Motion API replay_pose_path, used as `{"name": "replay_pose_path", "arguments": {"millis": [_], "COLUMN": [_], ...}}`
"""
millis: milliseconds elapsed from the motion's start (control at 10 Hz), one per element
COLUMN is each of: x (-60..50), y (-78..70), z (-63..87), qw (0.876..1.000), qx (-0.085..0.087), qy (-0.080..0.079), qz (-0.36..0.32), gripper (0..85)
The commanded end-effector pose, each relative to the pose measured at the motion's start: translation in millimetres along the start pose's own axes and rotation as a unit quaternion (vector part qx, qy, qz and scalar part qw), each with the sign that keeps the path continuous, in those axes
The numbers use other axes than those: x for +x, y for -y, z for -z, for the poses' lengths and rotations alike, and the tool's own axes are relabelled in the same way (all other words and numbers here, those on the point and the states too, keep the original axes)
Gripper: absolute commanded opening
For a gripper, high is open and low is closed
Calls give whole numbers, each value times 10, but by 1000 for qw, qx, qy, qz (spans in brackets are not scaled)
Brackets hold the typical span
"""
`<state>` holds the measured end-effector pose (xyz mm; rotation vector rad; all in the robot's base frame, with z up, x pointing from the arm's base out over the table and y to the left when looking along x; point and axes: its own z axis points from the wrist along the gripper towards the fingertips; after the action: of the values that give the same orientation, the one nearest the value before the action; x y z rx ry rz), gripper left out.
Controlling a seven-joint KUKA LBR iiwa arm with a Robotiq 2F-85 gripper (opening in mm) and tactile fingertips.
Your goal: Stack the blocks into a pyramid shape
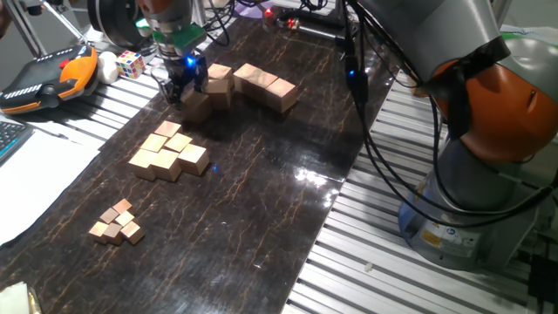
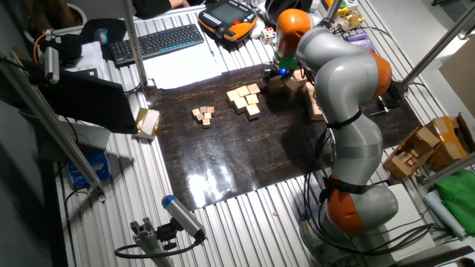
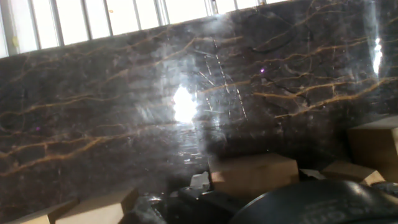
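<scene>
Upper left, hand [image 1: 185, 87] low over a block [image 1: 197, 106], grip unclear; we'd centre before closing.

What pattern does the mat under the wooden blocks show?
Dark marble with tan veins on the mat, clearest in the hand view.

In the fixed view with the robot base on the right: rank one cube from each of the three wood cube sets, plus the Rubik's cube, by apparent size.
1. Large cube
2. Medium cube
3. Rubik's cube, which looks close to the medium cube; it sits farther from the camera, so that order is unsure
4. Tiny cube, smallest although nearest
</scene>
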<state>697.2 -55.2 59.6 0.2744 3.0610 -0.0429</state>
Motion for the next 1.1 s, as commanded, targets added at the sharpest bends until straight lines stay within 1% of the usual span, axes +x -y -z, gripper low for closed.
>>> {"name": "replay_pose_path", "arguments": {"millis": [0,100,200,400,600,700,800,900,1000], "x": [-3,-19,-40,-74,-85,-70,-31,5,23], "y": [1,5,3,5,68,91,124,177,249], "z": [3,17,47,158,260,307,366,442,528], "qw": [1000,1000,1000,1000,999,997,995,994,994], "qx": [2,5,12,6,1,-8,-9,-3,1], "qy": [0,0,-2,-15,-23,-29,-31,-38,-48], "qz": [4,8,8,-15,-50,-77,-97,-102,-102], "gripper": [623,610,627,637,637,633,633,633,633]}}
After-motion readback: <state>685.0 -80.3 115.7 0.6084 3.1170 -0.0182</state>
